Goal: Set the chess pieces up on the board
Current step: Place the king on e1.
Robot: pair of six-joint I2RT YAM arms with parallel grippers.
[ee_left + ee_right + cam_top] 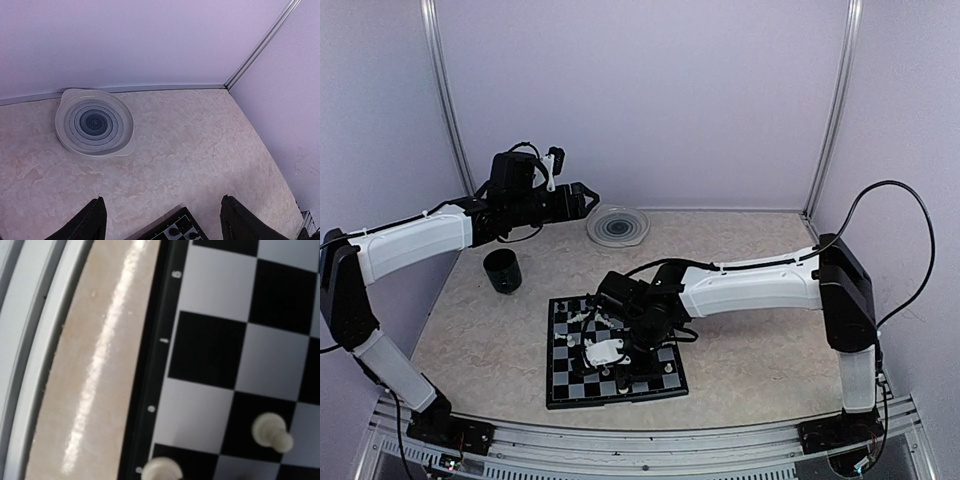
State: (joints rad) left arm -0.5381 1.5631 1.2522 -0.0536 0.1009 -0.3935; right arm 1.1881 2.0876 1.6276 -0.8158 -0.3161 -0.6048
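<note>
Clock laid on the table (750, 270) as the top view shows it, 12 at the far wall.

**Step in hand (my judgement):** filling the near, cream side of the board (556, 372).
- The board lies at about 6 o'clock, turned a little off square.
- The right hand (612, 358) sits low over the middle of the board, its arm stretched across from 3 o'clock.
- Its fingers do not show in its own wrist view. They read as drawn together, but I cannot tell whether a piece is pinched between them.

**The chess pieces (270, 432):**
- The right wrist view shows two cream ones near the board's numbered border. One is on a dark square; the other is cut off by the bottom of the view.
- In the top view, dark men stand toward the board's 12 o'clock rows and cream ones near its 5 o'clock corner.
- The arm hides much of the middle, so no count is possible.

**Next move calls for:**
- Centring over one square on the near ranks.
- Setting the piece down upright.
- Lifting straight up. The men are far smaller than the hand, so a sideways exit would likely topple the neighbours.

**Around:**
- The left hand (588, 198) is raised at about 11 o'clock, well apart from the board.
- Its fingers (92, 224) are spread wide with nothing between them.
- A ridged clear plate (94, 122) sits at 12 o'clock by the far wall.
- A black cup (503, 270) sits at about 9 o'clock; its contents are not visible.

**In the way:** only the cream pieces close by and the right arm's own bulk over the board.
</note>
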